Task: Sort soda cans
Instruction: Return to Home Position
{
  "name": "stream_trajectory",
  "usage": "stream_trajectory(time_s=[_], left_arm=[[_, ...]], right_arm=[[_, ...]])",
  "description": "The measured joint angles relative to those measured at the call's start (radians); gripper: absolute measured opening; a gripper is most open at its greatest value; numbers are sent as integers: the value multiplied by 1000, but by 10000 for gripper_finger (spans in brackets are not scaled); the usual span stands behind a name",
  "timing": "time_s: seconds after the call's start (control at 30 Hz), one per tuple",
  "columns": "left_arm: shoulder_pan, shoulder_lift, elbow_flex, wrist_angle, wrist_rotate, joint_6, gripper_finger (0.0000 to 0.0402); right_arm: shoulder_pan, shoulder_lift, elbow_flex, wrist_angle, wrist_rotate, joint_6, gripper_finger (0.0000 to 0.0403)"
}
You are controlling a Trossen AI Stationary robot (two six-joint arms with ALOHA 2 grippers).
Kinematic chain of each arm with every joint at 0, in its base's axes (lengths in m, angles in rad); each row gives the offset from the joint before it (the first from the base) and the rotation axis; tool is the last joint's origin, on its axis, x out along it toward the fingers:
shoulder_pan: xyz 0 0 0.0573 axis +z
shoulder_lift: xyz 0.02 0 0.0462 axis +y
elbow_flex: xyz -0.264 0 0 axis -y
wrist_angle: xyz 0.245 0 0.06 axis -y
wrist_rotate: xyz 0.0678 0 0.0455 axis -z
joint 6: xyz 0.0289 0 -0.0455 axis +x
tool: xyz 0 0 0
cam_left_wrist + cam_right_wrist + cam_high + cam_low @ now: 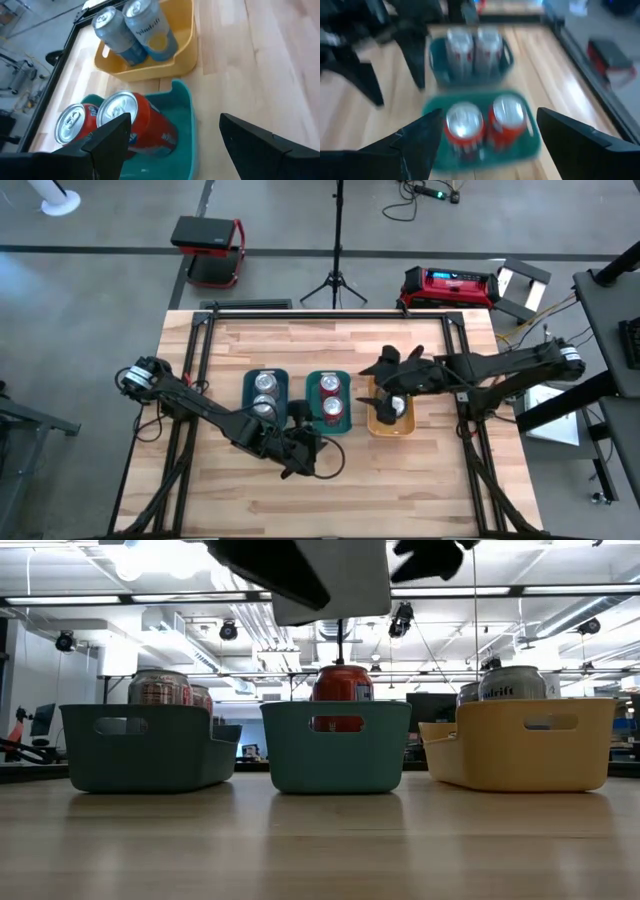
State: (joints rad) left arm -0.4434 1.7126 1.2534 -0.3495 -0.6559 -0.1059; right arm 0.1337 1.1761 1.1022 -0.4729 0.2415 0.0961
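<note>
Six soda cans stand paired: silver cans [265, 384] in the dark teal bin [248, 396], red cans [330, 389] in the green bin [311, 396], blue-white cans [143, 25] in the yellow bin [150, 71]. The left gripper [175, 119], in front of the green bin, and the right gripper [487, 116], over the yellow bin, gape wide and empty. Light, slick and easily dented, the cans likely suit a gentle mid-body pinch.

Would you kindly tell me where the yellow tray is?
High view: the yellow tray sits rightmost of three, right of the middle tray holding red cans.
</note>
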Motion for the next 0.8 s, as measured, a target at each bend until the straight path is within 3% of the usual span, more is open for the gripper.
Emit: stream_trajectory(time_s=[0.17, 0.33, 0.53, 0.8], left_arm=[[0, 0, 33, -11, 49, -26, 288], [-7, 0, 22, -23, 64, -88, 288], [-39, -11, -32, -61, 67, -178, 284], [-54, -55, -42, -70, 74, -191, 254]], right_arm=[[-1, -32, -185, 346, -14, -91, 301], [0, 28, -319, 570, -15, -117, 294], [18, 54, -332, 609, -15, -153, 296], [26, -39, -342, 600, -16, -232, 298]])
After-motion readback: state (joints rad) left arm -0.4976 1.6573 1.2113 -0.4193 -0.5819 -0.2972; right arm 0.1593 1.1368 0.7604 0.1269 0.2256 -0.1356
